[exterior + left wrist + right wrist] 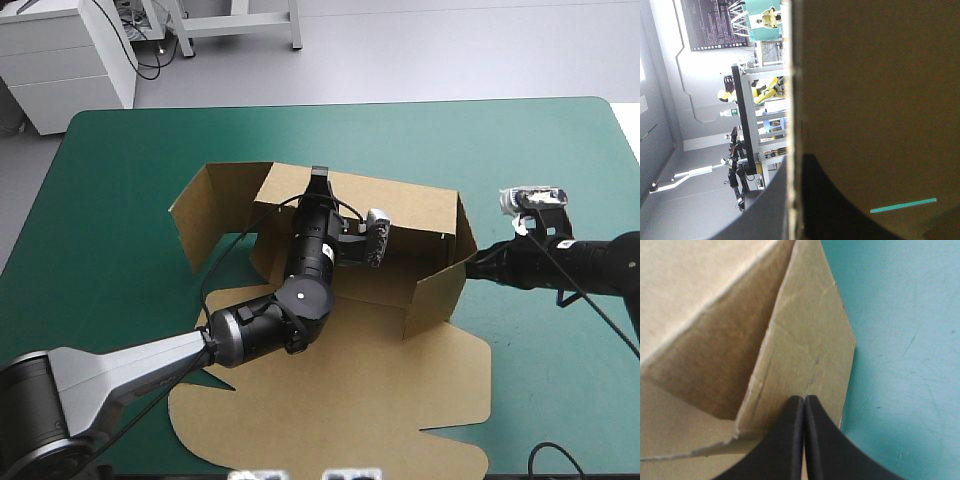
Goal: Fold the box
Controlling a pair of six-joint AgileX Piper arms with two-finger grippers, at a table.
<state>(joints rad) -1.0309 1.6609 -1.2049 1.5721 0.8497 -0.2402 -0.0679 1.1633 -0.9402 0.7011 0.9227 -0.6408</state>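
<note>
Teal-green surface (540,150): left claw (319,181) clamped on the brown box (410,215) at its far wall; right claw (804,405), tips together, touches the right wall dead ahead.

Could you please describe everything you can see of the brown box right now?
The box is a cut sheet of brown board, partly folded. Its back and side walls stand raised, the left one splaying outward, while the front part lies flat on the teal-green cover toward the near edge, its outline cut into flaps. The left gripper is shut on the back wall's top edge. The right gripper, shut, touches the right wall's outer flap.
</note>
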